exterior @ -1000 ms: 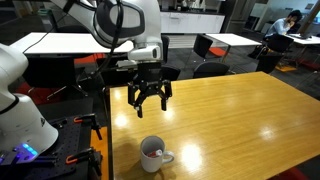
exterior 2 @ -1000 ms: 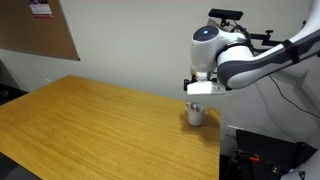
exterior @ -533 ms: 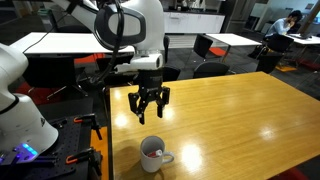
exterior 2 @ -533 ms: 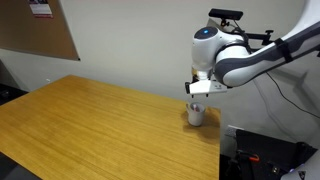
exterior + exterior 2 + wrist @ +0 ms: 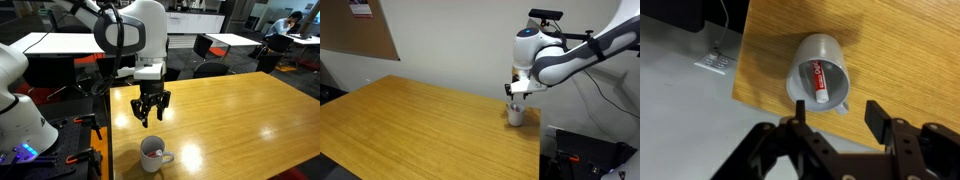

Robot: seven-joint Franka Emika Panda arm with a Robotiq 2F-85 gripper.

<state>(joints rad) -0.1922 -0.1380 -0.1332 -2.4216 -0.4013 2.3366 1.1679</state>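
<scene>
From where I stand, the robot's hand hangs in the air over the near end of the wooden desk, pointing straight down. Its 2 dark fingers are parted, with only air between them, so the hand is released and grasps nothing.

Directly below it stands 1 pale mug, upright on the desk and close to the desk's edge. There is a clear gap between the fingertips and the rim of the mug. In the wrist view the mug sits just inside the desk's border, its small handle turned toward the hand. Inside it a marker with a red and white label leans against the wall of the mug.

In an exterior view from the side, the hand is right above the mug, which stands near the far corner of the desk. A corkboard is fixed on the wall behind.

Around the desk I see white tables and dark chairs, and a person sitting at the back of the room. The rounded white body of the robot itself stands beside the desk. The wrist view also shows grey wall beyond the desk's edge, with a small plate set in it.
</scene>
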